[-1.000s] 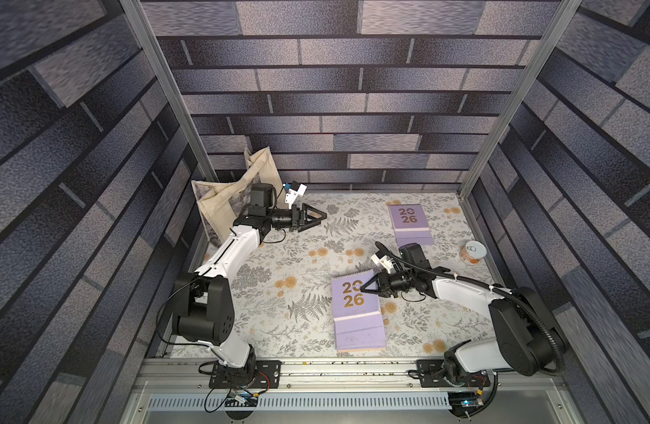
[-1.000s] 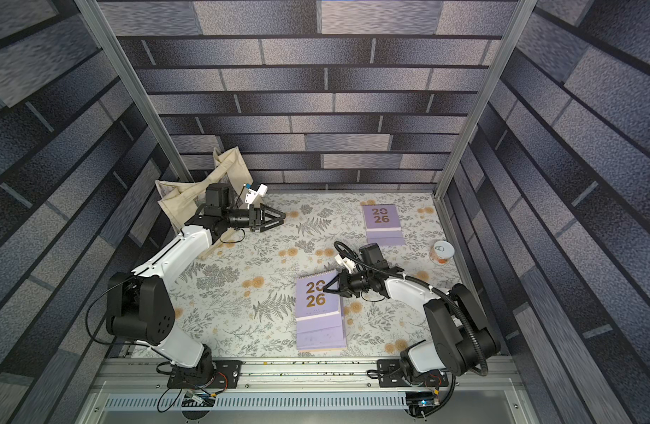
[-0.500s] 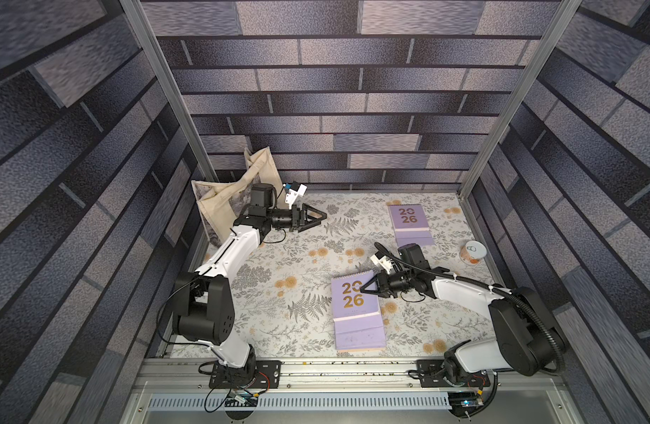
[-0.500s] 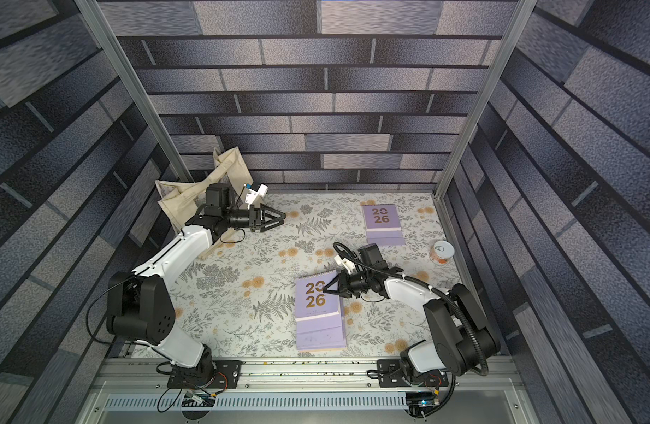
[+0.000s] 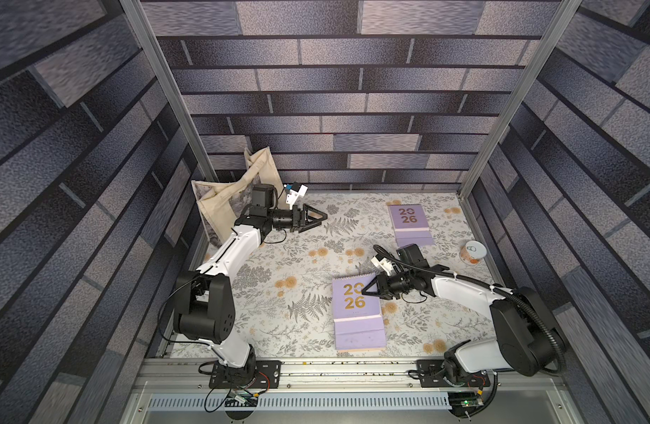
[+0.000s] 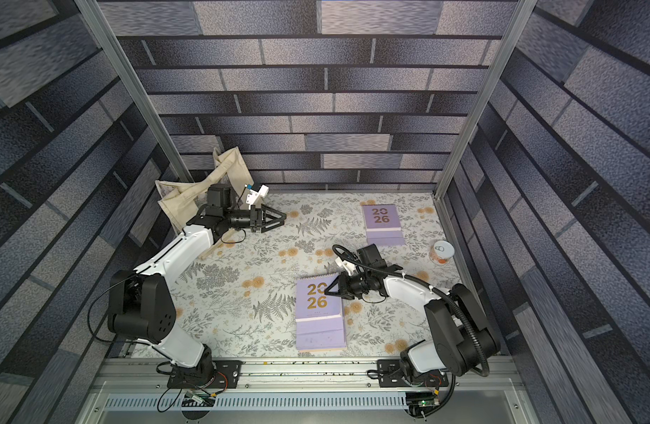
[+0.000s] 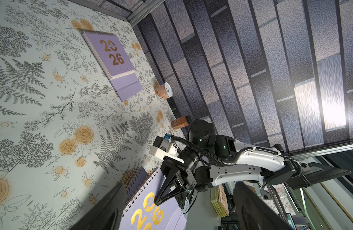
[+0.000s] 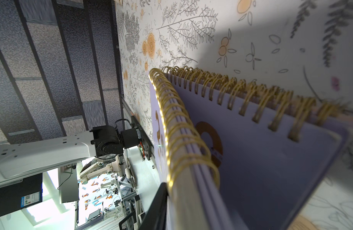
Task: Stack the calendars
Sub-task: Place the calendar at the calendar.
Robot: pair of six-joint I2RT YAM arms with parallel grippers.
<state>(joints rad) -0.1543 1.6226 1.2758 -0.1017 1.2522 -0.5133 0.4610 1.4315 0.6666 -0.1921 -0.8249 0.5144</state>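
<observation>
While my right pincer [image 5: 365, 292] is sitting at the spiral edge of the calendars [image 5: 358, 319] by the tabletop [image 5: 272, 264] front edge, I am failing to tell its grip | left pincer [image 5: 318, 217] is gaping wide, holding nothing.

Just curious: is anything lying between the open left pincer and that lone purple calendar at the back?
Nothing visible: only bare flowered tablecloth lies between the left pincer and the far calendar. The small can stands off past the calendar.

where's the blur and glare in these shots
Right wrist view: the lilac calendar has its near spiral edge smeared out of focus; left wrist view: glare patch on a wall panel, that arm's own fingers dark and blurred in front; both top views: sharp throughout.
</observation>
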